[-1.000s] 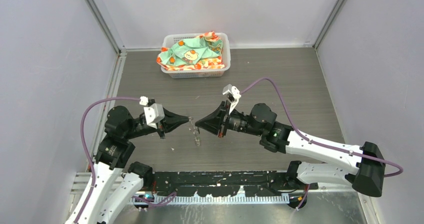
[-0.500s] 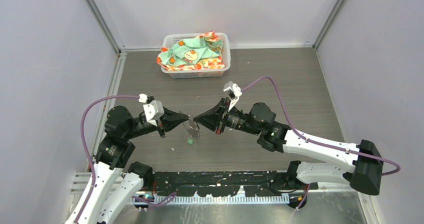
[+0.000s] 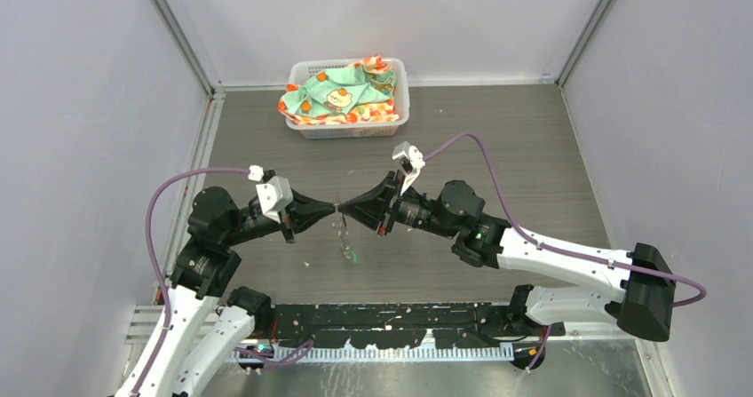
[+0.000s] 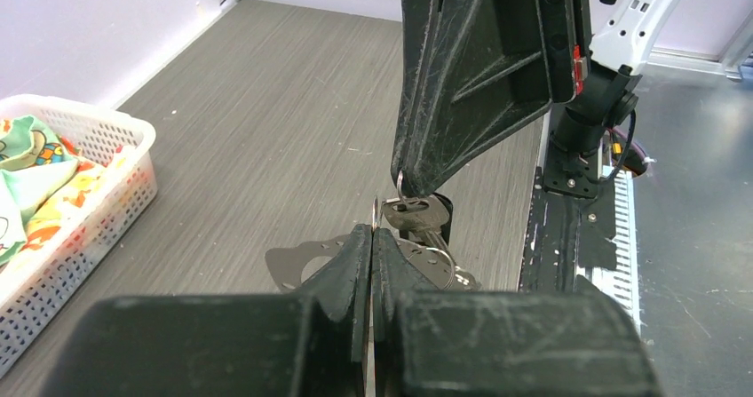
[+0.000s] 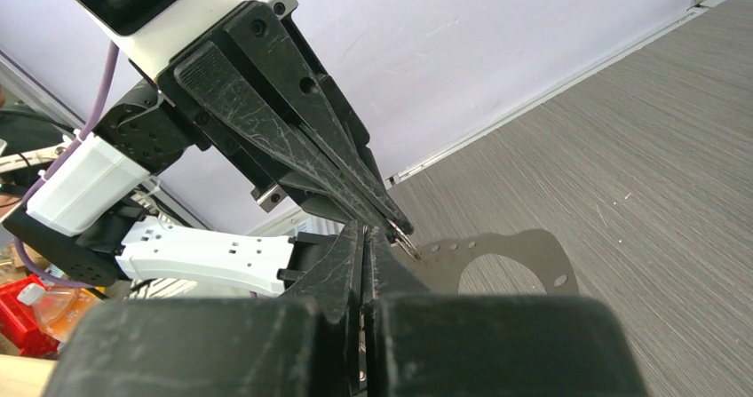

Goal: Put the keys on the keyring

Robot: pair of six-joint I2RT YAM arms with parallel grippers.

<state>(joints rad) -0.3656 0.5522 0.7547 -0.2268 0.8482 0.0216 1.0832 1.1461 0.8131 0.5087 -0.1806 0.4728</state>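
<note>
My left gripper (image 3: pixel 334 209) and right gripper (image 3: pixel 344 209) meet tip to tip above the middle of the table, both shut. In the left wrist view my left gripper (image 4: pixel 373 230) pinches the thin metal edge of the keyring (image 4: pixel 374 210). The right gripper (image 4: pixel 401 182) reaches in about level from the right and nips a wire loop of the same ring. A dark-headed key (image 4: pixel 417 213) hangs there just past my left fingertips. In the top view a green-headed key (image 3: pixel 352 257) dangles lowest. The right wrist view shows its own shut gripper (image 5: pixel 366 230) against the left gripper (image 5: pixel 400 228).
A white basket (image 3: pixel 306 129) of patterned cloth stands at the back of the table, also at the left wrist view's left edge (image 4: pixel 98 131). A flat grey shape with holes and a round cut-out (image 5: pixel 511 246) lies under the grippers; plate or shadow, I cannot tell.
The right gripper has moved left until its tip meets the left one. The hanging ring and keys have swung, and the ring now shows edge-on.
</note>
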